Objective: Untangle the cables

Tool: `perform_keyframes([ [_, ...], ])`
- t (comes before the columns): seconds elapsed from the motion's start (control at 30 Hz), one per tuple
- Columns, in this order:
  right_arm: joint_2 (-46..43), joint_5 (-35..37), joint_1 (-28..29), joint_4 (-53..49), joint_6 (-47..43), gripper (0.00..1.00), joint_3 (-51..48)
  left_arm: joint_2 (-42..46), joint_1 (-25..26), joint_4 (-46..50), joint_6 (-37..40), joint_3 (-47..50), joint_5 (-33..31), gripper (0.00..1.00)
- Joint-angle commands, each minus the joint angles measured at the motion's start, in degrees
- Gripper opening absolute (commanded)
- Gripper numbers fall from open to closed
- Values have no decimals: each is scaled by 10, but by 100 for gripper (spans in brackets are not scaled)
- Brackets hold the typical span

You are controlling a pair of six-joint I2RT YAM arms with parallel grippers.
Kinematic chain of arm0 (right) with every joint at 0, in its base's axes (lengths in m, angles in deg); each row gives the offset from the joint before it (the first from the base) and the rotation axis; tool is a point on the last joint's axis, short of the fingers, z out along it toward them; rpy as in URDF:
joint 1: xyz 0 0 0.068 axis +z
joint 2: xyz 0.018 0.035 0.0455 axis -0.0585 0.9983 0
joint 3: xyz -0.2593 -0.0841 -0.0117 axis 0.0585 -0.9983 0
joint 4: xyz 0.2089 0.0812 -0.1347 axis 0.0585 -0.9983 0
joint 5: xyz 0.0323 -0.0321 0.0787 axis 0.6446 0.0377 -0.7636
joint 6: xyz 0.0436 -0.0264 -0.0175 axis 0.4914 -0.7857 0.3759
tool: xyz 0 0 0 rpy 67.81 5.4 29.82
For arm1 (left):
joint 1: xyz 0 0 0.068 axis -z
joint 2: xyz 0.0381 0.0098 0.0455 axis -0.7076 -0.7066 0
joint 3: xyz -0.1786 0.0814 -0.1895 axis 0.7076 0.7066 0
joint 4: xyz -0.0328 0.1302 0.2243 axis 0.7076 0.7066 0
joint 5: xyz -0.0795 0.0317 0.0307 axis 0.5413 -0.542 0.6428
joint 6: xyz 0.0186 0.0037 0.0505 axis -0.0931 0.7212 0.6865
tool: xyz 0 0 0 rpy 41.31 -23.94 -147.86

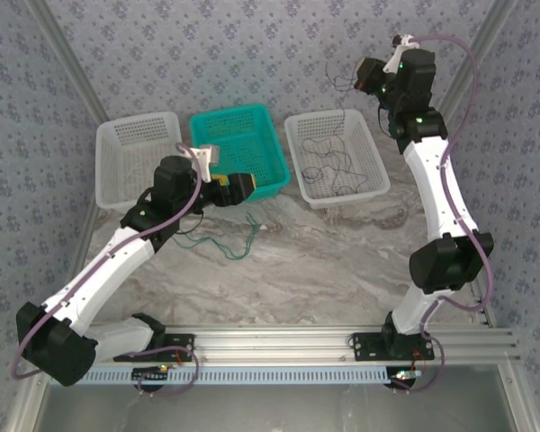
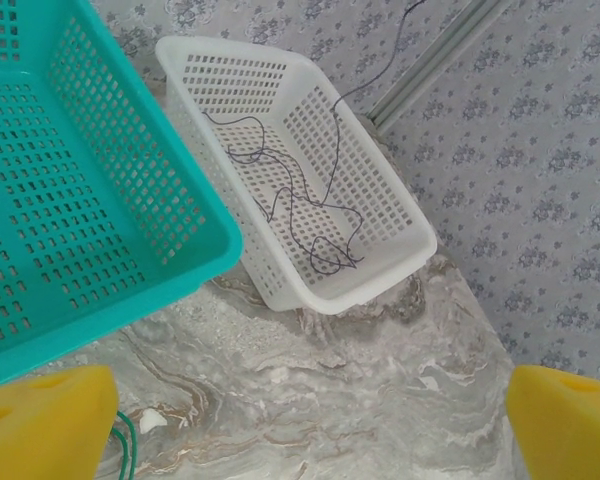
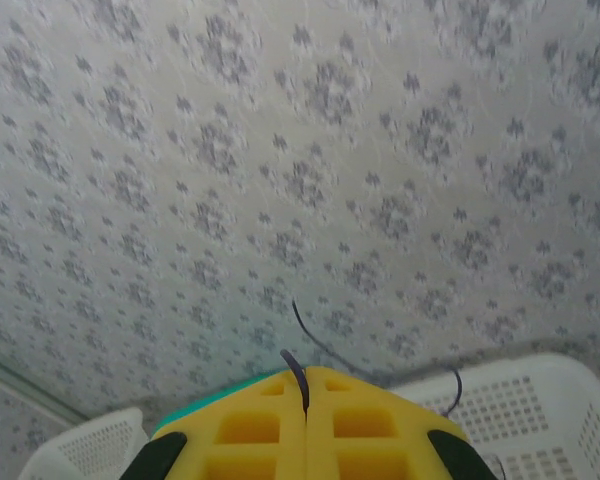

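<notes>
Job only part done, by the look of it. On table (image 1: 342,261), near teal basket (image 1: 247,148): green cable (image 1: 218,241), lying loose and alone. In right basket (image 2: 375,285): dark cables (image 2: 300,215), thin, limp, looped over each other in a messy heap, so more to pull apart. Left gripper (image 2: 310,425) spread wide, holding nothing, high over the teal basket's front edge. Right gripper (image 3: 305,400) up high, pinched tight on the end of one of them, with a strand trailing down to that basket.

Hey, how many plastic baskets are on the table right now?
3, in a row along the back: the left white basket, the teal basket in the middle, and the right white basket with dark cables lying in it.
</notes>
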Motion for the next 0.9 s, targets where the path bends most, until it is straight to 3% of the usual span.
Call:
perform_keyframes([
  [0.0, -11, 2, 17, -25, -25, 0, -69, 8, 1, 1, 6, 2, -20, 99],
  [0.13, 0, 4, 30, -39, -35, 6, -135, 21, 1, 20, 4, 7, -51, 99],
  [0.47, 5, 37, 41, -43, -43, 38, -174, 50, -20, 96, -54, 35, -167, 99],
  [0.63, -48, 14, 51, -42, -31, 42, -164, 62, -61, 94, -124, 80, -155, 99],
  [0.87, -157, -40, 173, 5, -49, 48, -276, 94, -151, 180, -255, 172, -194, 99],
])
